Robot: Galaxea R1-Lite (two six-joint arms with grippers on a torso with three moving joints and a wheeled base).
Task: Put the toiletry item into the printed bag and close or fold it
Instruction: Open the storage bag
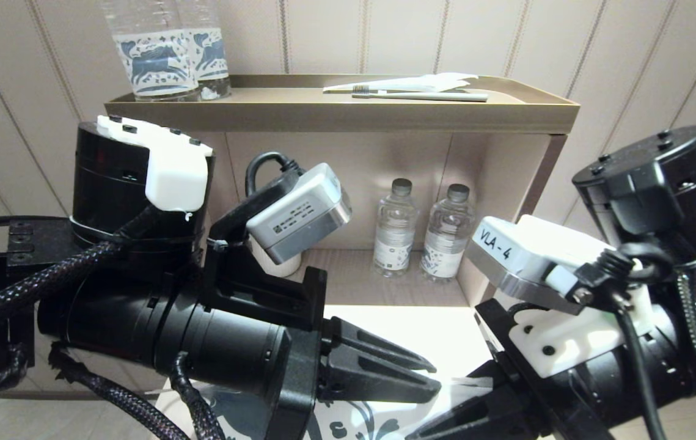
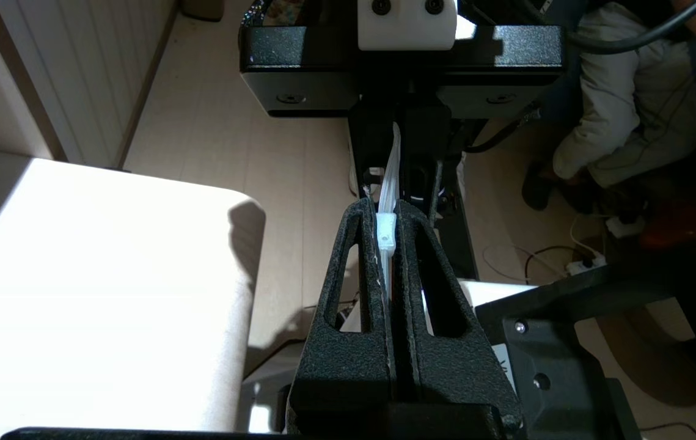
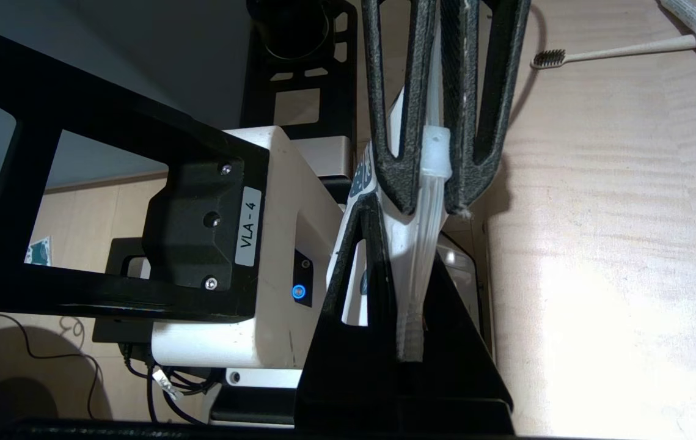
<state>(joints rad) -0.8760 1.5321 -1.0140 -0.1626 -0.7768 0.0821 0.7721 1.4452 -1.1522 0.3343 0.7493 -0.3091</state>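
Note:
The printed bag (image 1: 354,425), white with blue floral print, hangs between both grippers at the bottom of the head view. My left gripper (image 2: 387,211) is shut on the bag's white zip strip, with the small clear slider (image 2: 386,231) pinched at its fingertips. My right gripper (image 3: 409,244) faces it and is shut on the same strip; the bag's printed side (image 3: 360,177) shows beside its fingers. The slim white toothbrush (image 3: 616,52) with a dark bristle head lies on the pale tabletop beyond the grippers, next to the small white tube (image 3: 693,21).
A brown tray (image 1: 506,113) tops the cabinet, holding a greyish-green toothbrush (image 1: 421,95) with white wrapper and clear horse-label bottles (image 1: 164,55). Two small water bottles (image 1: 393,226) stand in the nook below. A seated person (image 2: 622,91) is beside the table (image 2: 109,293).

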